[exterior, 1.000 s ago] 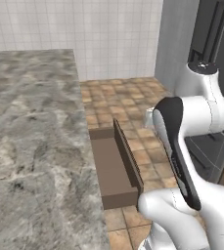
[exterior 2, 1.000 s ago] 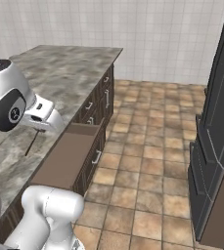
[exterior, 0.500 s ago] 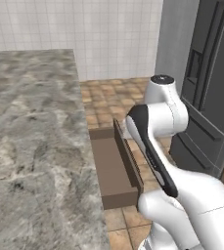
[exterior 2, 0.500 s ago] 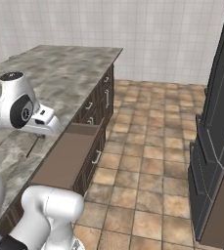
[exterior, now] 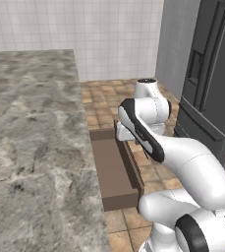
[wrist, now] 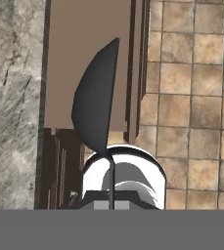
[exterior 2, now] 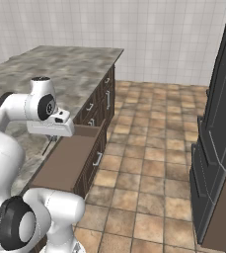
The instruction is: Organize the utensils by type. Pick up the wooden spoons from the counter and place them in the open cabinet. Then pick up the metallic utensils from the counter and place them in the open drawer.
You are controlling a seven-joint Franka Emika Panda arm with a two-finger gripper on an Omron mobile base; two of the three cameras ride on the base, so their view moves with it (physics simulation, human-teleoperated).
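Observation:
My gripper [wrist: 109, 202] is shut on the dark metallic utensil [wrist: 97, 100], which looms large and foreshortened in the hand view, pointing down over the open drawer [wrist: 64, 58]. From the right base view, the utensil [exterior 2: 47, 146] hangs as a thin dark rod under the gripper [exterior 2: 50, 138], at the seam between the counter [exterior 2: 60, 69] and the drawer [exterior 2: 65, 163]. The left base view has the arm bent low over the drawer [exterior: 114, 170], beside the counter [exterior: 30, 128]. The wooden spoons and the open cabinet are out of view.
A tall dark fridge [exterior: 207, 78] stands right of the arm, across a tiled floor [exterior 2: 149, 148]. Lower cabinet fronts with handles [exterior 2: 98, 101] run beyond the drawer. The drawer's outer wall [exterior: 132, 162] rises next to the arm.
The arm has folded down and swung left, carrying the dark utensil toward the drawer. The gripper stayed shut.

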